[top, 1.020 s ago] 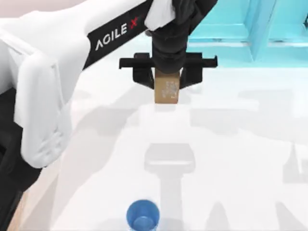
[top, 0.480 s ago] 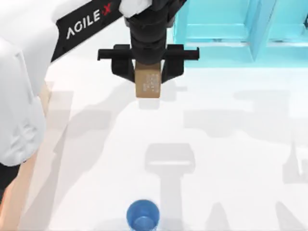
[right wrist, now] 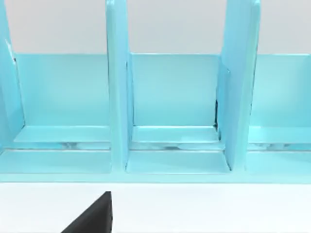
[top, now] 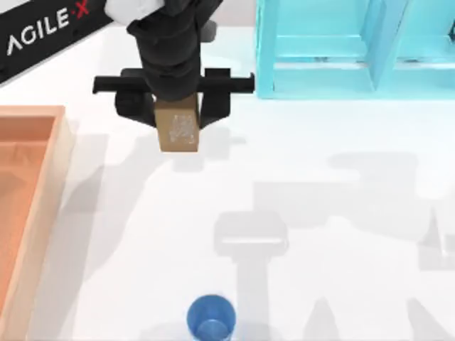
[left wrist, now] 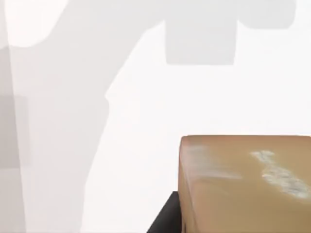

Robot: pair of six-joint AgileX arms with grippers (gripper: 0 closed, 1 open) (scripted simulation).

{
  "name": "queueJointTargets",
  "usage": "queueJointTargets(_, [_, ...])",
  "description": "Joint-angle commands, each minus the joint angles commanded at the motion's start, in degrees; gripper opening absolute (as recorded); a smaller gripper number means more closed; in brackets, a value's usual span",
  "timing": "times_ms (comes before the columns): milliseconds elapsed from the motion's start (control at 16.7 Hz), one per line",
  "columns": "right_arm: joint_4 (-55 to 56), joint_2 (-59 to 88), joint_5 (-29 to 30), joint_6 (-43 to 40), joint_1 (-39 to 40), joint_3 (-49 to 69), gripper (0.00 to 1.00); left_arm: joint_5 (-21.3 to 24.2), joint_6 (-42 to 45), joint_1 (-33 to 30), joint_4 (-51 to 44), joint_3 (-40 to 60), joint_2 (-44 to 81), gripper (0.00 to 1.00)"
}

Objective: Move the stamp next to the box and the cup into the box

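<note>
The left gripper [top: 176, 114] is hanging in the upper left part of the top view, and it is squeezing the stamp [top: 177, 132] between its two black fingers. The stamp is hanging under the gripper, above the white table [top: 320, 213], with its speckled white face showing. In the left wrist view the stamp [left wrist: 245, 182] is sitting big and brown at the lower right of the frame. The box [top: 44, 185] is lying at the left edge of the top view, well apart from the stamp. The cup [top: 210, 318] is standing on the table at the bottom middle, outside the box. The cyan shelf [top: 355, 50] is standing at the upper right, and the right wrist view is looking at the shelf [right wrist: 175, 111] too. I cannot tell how the right gripper is set.
</note>
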Motion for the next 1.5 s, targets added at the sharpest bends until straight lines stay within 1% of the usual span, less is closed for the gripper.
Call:
queueJointTargets(300, [0.0, 0.0, 0.0, 0.0, 0.0, 0.0, 1.0, 0.18, 2.1, 2.52, 2.37, -11.74, -8.96, 0.0])
queueJointTargets(600, [0.0, 0.0, 0.0, 0.0, 0.0, 0.0, 1.0, 0.67, 4.37, 4.74, 5.04, -27.71, -22.06, 0.0])
queueJointTargets(720, [0.0, 0.0, 0.0, 0.0, 0.0, 0.0, 1.0, 0.81, 5.45, 5.75, 6.08, -32.41, -26.03, 0.0])
queueJointTargets(900, [0.0, 0.0, 0.0, 0.0, 0.0, 0.0, 1.0, 1.13, 6.49, 6.93, 7.22, -35.65, -28.68, 0.0])
queueJointTargets(1260, [0.0, 0.0, 0.0, 0.0, 0.0, 0.0, 1.0, 1.08, 6.7, 6.86, 7.97, -36.39, -28.03, 0.0])
queueJointTargets(1500, [0.0, 0.0, 0.0, 0.0, 0.0, 0.0, 1.0, 1.2, 7.12, 7.4, 15.87, -41.17, -26.22, 0.0])
